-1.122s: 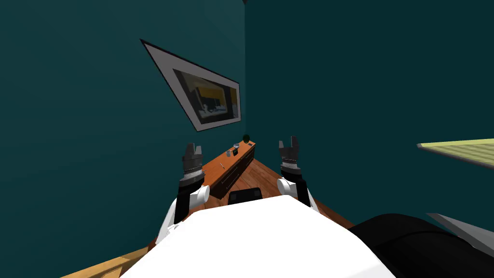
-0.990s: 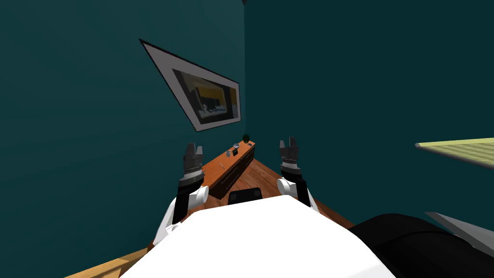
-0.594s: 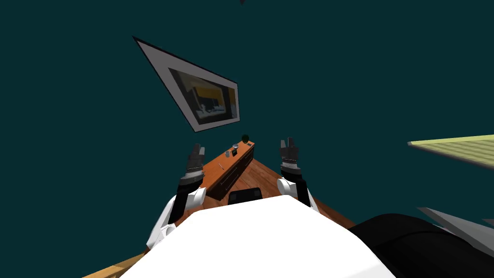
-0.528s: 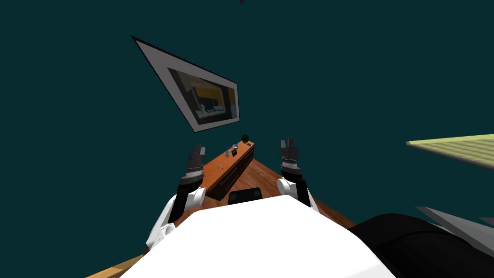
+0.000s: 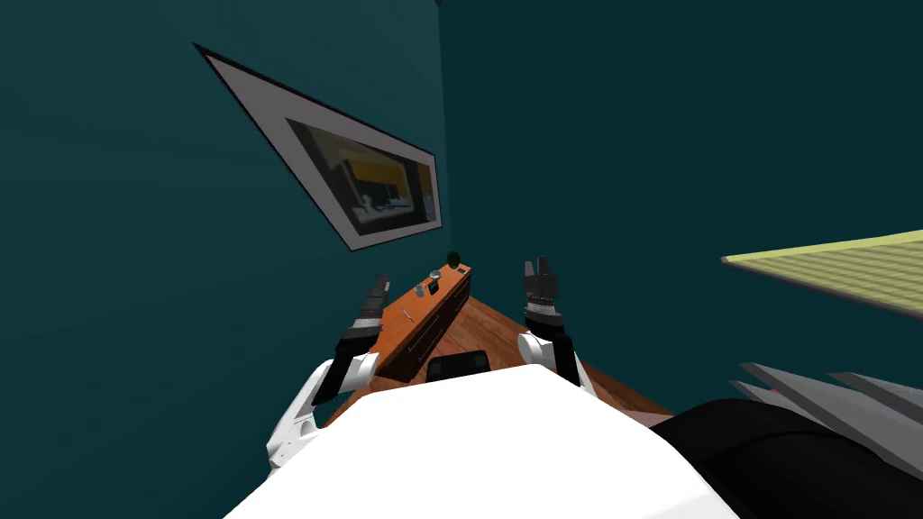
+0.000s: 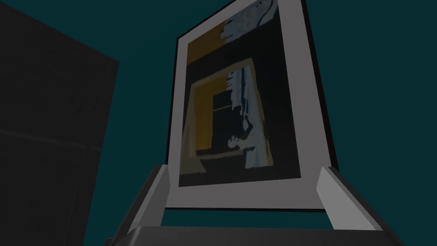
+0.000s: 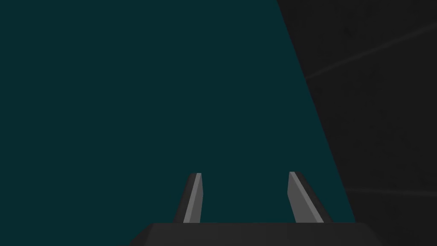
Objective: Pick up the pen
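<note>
- Noting the key relation first: the pen lies on the sideboard, roughly midway along its top. It is below the left gripper and off toward your right of it.
- The pen reads as a thin pale sliver. Its long axis seems to run slantwise across the sideboard's length, but it is too small to be sure.
- The left gripper is raised beside the sideboard's wall-side edge and points up at the wall, not down at the pen. Its fingers stand wide apart with nothing between them.
- The right gripper hangs over the floor, well apart from the sideboard. Its fingers are parted more narrowly and are also empty.
- Judgement: the left arm is clearly the nearer one. You will need to tip that wrist downward and turn the fingers across the pen's axis before you lower it.
- Surface: a flat orange-brown wooden top with drawers on the front.
- Further along the top stand a small grey cup, a dark box, a bowl and a dark round thing. All are apart from the pen.
- Room: teal walls meet in a corner, a framed picture hangs above the sideboard, and the floor is wooden.
</note>
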